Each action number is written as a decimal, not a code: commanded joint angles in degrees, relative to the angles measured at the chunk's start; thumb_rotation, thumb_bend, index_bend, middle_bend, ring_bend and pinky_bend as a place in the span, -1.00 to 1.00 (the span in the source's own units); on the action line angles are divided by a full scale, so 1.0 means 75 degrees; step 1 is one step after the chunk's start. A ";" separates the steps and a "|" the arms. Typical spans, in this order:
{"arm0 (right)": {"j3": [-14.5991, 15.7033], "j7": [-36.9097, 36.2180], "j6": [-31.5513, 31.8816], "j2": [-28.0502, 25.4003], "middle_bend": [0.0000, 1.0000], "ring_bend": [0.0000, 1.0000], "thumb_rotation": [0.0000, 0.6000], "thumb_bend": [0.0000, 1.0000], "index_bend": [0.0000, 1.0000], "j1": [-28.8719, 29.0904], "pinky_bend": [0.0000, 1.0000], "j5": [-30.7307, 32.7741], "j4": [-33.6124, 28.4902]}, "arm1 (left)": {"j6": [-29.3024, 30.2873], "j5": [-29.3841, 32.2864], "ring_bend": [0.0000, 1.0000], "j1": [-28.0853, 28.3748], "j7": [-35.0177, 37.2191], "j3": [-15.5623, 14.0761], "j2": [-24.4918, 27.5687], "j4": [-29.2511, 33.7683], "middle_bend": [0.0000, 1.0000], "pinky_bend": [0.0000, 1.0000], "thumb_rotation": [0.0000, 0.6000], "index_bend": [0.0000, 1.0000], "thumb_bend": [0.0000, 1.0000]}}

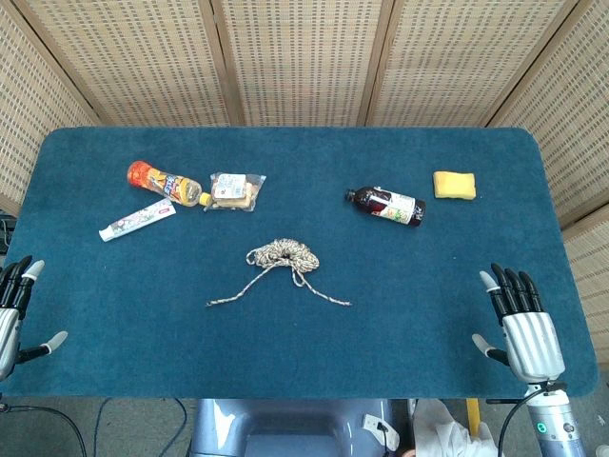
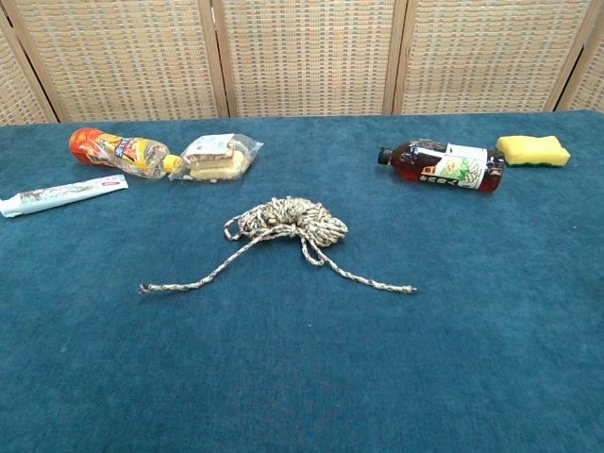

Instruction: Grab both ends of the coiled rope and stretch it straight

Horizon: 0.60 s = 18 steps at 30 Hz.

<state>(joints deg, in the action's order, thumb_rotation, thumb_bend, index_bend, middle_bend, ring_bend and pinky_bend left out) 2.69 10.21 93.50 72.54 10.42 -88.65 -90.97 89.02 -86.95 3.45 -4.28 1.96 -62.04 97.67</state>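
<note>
A beige braided rope [image 1: 283, 255] [image 2: 288, 220] lies coiled at the middle of the blue table. Its two loose ends trail toward me, one to the left [image 1: 211, 304] [image 2: 146, 288] and one to the right [image 1: 344, 304] [image 2: 411, 289]. My left hand [image 1: 13, 309] hovers over the table's near left corner, fingers spread, holding nothing. My right hand [image 1: 519, 319] hovers over the near right corner, fingers straight and apart, empty. Both hands are far from the rope. The chest view shows neither hand.
Behind the rope lie an orange bottle [image 1: 164, 182], a toothpaste tube [image 1: 137, 220], a wrapped snack [image 1: 233, 189], a dark bottle [image 1: 385, 205] and a yellow sponge [image 1: 454, 185]. The blue table [image 1: 114, 314] is backed by wicker screens.
</note>
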 commanded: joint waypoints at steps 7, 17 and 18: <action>-0.0120 0.0242 -0.0547 0.0207 -1.00 -1.00 1.00 -1.00 -1.00 0.0236 -1.00 -0.0281 -0.0227 | 0.0014 -0.0018 -1.00 -0.0010 -0.0085 0.0012 -0.0029 0.0008 -1.00 -1.00 1.00 -1.00 -1.00; -0.1133 0.0552 -0.3303 0.0613 -1.00 -1.00 1.00 -0.62 -0.27 0.1834 -1.00 0.1027 -0.1466 | -0.0174 0.0152 -1.00 0.0076 -0.0265 0.0089 -0.0075 0.0060 -1.00 -1.00 1.00 -1.00 -1.00; -0.1376 0.0614 -0.3751 0.0747 -1.00 -1.00 1.00 -0.56 -0.26 0.2089 -1.00 0.1569 -0.1558 | -0.0222 0.0203 -1.00 0.0095 -0.0289 0.0105 -0.0086 0.0051 -1.00 -1.00 1.00 -1.00 -1.00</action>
<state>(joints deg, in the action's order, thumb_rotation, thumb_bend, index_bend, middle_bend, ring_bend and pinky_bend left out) -3.04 14.35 73.99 75.90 20.52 -85.43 -98.70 87.59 -85.67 4.01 -6.29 2.62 -62.61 98.09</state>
